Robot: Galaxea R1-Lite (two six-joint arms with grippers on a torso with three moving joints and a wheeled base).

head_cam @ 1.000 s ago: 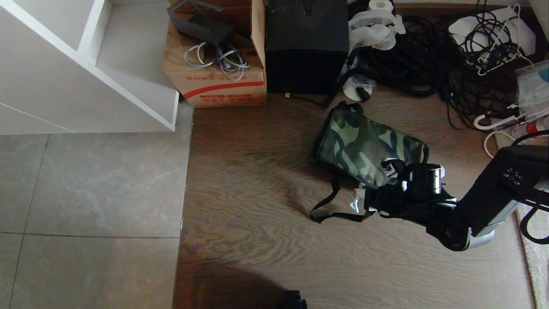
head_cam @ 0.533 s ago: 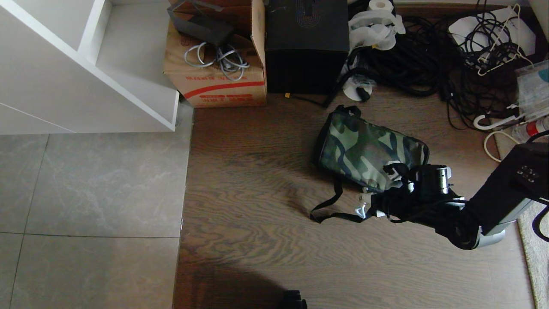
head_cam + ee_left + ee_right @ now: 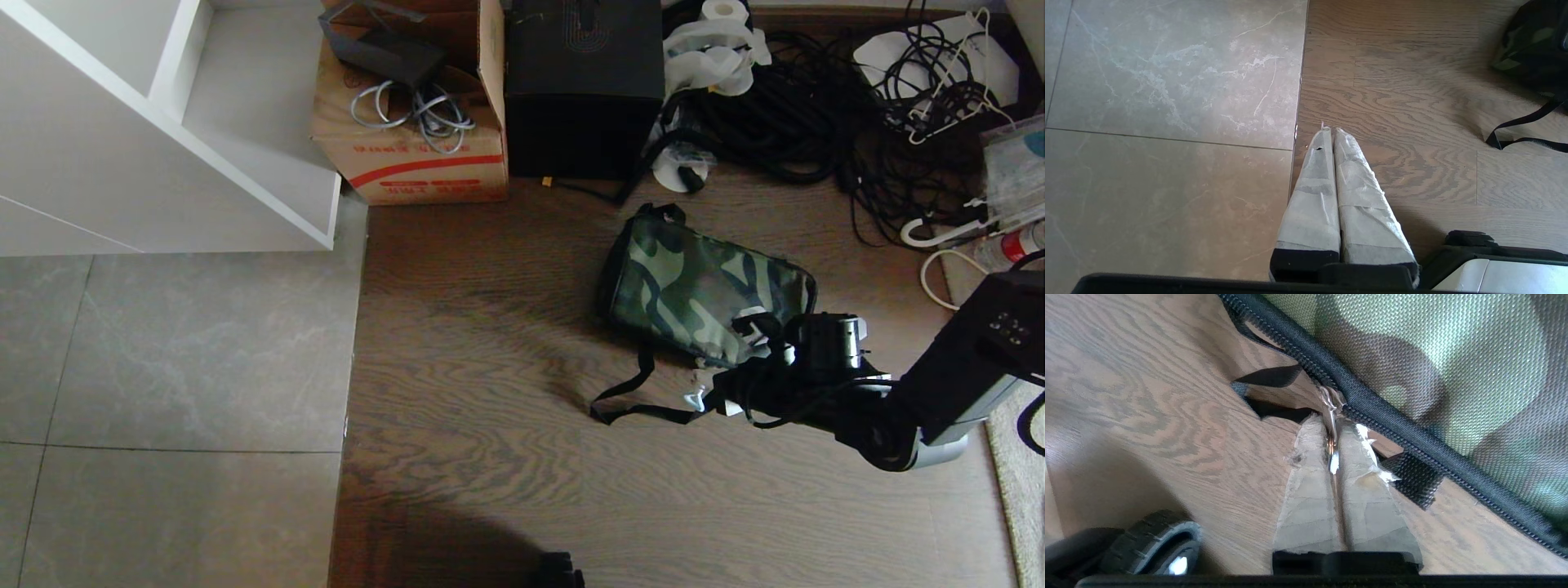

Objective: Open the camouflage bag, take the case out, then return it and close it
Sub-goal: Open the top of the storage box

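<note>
While my right gripper [image 3: 1333, 430] has its fingers pinched on the zipper pull [image 3: 1331, 433], it sits at the near edge of the camouflage bag [image 3: 702, 282], which lies zipped on the wood floor [image 3: 506, 392]. My left gripper [image 3: 1329, 130] hangs with fingers pressed together.

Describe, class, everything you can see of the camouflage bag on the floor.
The camouflage bag is a soft rectangular pouch of woven green, brown and black fabric with black edging and a black zip. It lies flat and closed on the wooden floor, its black strap trailing beside it. The right pincer pinches its metal zip pull.
</note>
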